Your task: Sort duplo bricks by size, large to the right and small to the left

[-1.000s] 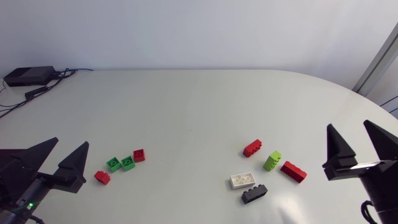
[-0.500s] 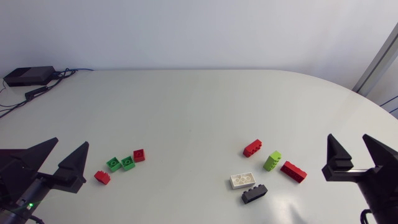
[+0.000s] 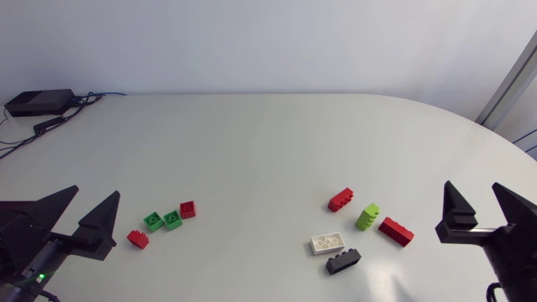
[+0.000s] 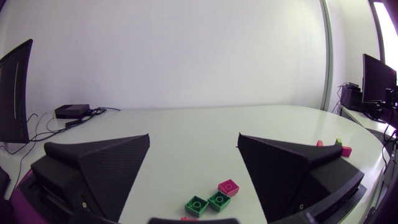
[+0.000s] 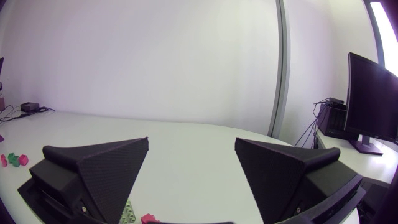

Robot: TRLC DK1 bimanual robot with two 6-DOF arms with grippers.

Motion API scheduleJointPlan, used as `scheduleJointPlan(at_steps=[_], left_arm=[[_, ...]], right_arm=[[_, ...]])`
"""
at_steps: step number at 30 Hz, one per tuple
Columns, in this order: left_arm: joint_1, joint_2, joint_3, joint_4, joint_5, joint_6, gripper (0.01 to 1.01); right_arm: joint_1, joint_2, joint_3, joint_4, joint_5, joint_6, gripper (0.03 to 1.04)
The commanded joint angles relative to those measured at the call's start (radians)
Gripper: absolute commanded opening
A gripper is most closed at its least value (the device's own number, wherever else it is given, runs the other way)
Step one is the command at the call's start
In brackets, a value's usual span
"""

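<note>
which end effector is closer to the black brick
Right. The right end effector hangs open off to the black brick's right; the left end effector is far across the table, beside the small bricks.

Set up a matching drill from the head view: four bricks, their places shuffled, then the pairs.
1 white brick
2 black brick
3 lime brick
4 leftmost red brick

A beside the left gripper
B between short red brick and long red brick
C nearest the table's near edge
D just behind the black brick

Pairs: 1-D, 2-C, 3-B, 4-A
</note>
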State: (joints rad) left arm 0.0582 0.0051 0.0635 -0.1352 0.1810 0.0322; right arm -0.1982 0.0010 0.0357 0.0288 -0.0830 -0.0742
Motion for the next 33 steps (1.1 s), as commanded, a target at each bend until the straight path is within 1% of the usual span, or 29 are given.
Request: scheduleJointPlan(at_steps=[1,2,3,8,33], left_arm=[[0.006,-0.019,-0.011,-0.024,0.014,-0.005,0.985],[0.006,-0.019,-0.011,-0.024,0.014,-0.005,0.985],[0.006,-0.019,-0.011,-0.024,0.014,-0.005,0.985],[0.006,-0.019,-0.011,-0.024,0.014,-0.005,0.985],[0.006,-0.019,-0.011,-0.024,0.014,-0.005,0.985]], right_arm=[[0.092,-0.007,-0.037,-0.020,0.020,0.011,1.00],[0.135,-0.007,-0.037,-0.021,0.020,0.011,1.00],[0.158,-0.007,-0.037,-0.023,0.019,0.011,1.00],[0.220,-0.007,-0.037,-0.021,0.020,0.011,1.00],[0.215,-0.007,-0.037,-0.021,0.020,0.011,1.00]])
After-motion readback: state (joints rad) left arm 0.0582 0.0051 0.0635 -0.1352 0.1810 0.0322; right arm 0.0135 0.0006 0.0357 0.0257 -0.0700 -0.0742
